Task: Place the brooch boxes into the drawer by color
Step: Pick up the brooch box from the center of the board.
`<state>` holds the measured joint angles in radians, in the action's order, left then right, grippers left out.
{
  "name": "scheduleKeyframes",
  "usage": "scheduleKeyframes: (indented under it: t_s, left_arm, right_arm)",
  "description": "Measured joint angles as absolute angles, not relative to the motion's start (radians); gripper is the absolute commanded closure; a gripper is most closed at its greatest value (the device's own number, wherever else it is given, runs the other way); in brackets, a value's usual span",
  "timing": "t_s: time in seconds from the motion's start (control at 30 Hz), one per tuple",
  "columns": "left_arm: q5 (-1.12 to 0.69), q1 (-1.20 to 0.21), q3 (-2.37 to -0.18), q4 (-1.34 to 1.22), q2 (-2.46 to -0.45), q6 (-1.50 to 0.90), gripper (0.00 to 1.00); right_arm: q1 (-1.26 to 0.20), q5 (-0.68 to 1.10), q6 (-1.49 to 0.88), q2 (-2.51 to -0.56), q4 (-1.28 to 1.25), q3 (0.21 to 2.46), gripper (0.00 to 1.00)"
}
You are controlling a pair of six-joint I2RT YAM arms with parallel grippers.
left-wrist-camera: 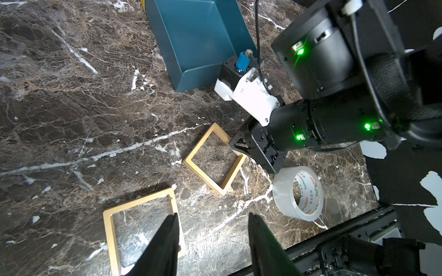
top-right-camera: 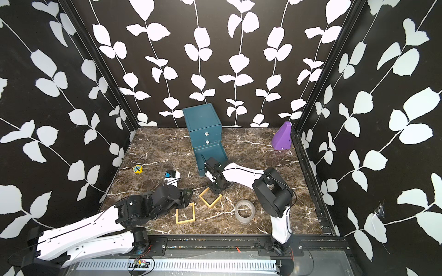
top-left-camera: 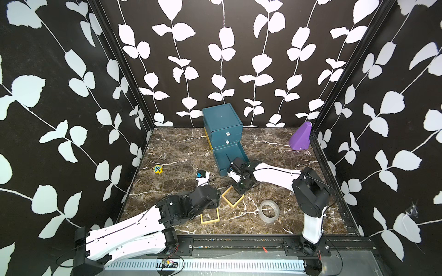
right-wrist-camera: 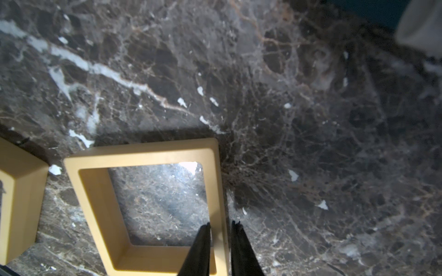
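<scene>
**Right pincer astride a yellow brooch box**

Right wrist view: the right pincer point(right-wrist-camera: 220, 224) fills the near edge. One black finger is inside the yellow brooch box point(right-wrist-camera: 143, 154) and one outside, with a side rail between them. The gap is narrow, but whether the fingers already bite I cannot tell. The box lies flat on the marble point(right-wrist-camera: 311, 119). A second yellow brooch box point(right-wrist-camera: 24, 191) sits just beside it, on the inner finger's side.

Left wrist view: the left pincer point(left-wrist-camera: 212, 216) hangs released, nothing between its fingers — one finger over a rail of the second yellow brooch box.

In both top views the drawer chest point(top-left-camera: 222, 124) stands beyond the right pincer, its bottom drawer point(top-left-camera: 227, 153) pulled out near that wrist.

The step in hand looks like a rim pinch. Close fully before lifting, rise straight up and keep the frame level — a thin rail could pivot or slip, and the neighbour lies close.
</scene>
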<state>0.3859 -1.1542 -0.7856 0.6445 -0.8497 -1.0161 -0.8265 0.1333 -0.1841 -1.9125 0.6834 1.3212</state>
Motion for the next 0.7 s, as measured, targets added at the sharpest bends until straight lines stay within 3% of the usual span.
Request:
scheduleKeyframes:
  t_s: [0.23, 0.57, 0.7]
  left_arm:
    - [0.386, -1.154, -0.786, 0.645, -0.85, -1.01, 0.55]
    - [0.386, -1.154, -0.786, 0.645, -0.85, -1.008, 0.55]
    - [0.386, -1.154, -0.787, 0.645, -0.851, -1.002, 0.55]
  right_arm:
    - [-0.826, 0.129, -0.191, -1.913, 0.667, 1.296, 0.73]
    - [-0.827, 0.114, -0.205, -1.91, 0.652, 1.293, 1.0]
    - [-0.831, 0.075, -0.212, -1.888, 0.64, 1.268, 1.0]
